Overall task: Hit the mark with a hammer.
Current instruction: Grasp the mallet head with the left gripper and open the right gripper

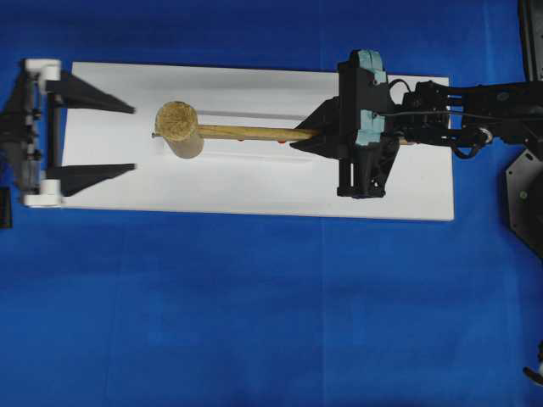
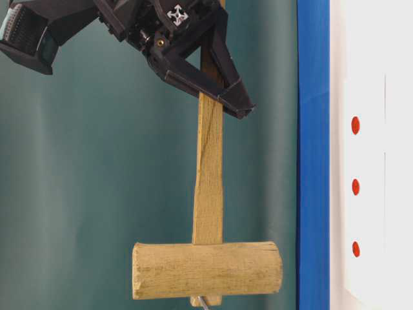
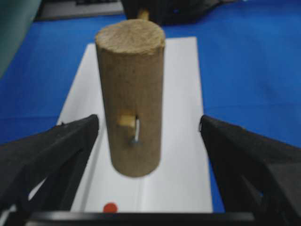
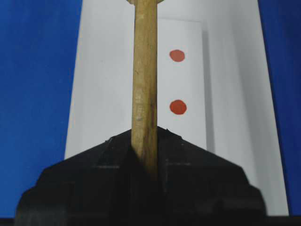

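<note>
The hammer (image 1: 222, 132) is lying left-right, head leftward; the right gripper (image 1: 316, 136) is clamping its handle, the left gripper (image 1: 127, 138) is gaping wide.

No words, brands or numbers can be read anywhere. The only signs are plain red dots (image 2: 355, 186) in a row on the white board (image 2: 381, 58), and a small white four-arrow emblem (image 2: 177, 14) on the black body of the right gripper (image 2: 222, 87).
</note>
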You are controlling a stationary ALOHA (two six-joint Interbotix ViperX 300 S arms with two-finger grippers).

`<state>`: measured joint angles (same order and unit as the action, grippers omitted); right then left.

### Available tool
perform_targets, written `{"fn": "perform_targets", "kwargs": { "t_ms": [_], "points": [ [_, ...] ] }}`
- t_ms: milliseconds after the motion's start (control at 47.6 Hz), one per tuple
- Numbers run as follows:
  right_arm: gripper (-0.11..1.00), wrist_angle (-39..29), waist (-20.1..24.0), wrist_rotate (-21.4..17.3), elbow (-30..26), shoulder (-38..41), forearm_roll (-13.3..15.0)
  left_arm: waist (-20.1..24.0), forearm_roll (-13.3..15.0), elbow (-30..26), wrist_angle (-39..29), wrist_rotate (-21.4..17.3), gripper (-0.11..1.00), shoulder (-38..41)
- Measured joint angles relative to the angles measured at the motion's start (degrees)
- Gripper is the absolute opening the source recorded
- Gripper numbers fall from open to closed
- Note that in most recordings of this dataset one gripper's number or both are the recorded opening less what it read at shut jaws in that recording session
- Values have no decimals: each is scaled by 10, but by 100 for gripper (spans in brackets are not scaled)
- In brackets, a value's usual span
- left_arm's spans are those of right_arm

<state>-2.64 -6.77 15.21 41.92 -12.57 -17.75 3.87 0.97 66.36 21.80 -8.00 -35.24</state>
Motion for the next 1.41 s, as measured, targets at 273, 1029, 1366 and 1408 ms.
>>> {"fn": "perform_targets", "kwargs": {
  "t_ms": [273,1029,1366,1408],
  "points": [
    [0,0,3,2,-1,0,2,5,0,-71,9,20,93,113],
    [0,-1,0,1,-1,0,3,23,0,-104,-21,69,50,153],
    [0,-1,1,1,0,0,3,22,0,-104,-23,65,50,153],
    [0,-1,1,0,0,0,3,21,-1,-104,-23,65,50,153]
  ]
}}
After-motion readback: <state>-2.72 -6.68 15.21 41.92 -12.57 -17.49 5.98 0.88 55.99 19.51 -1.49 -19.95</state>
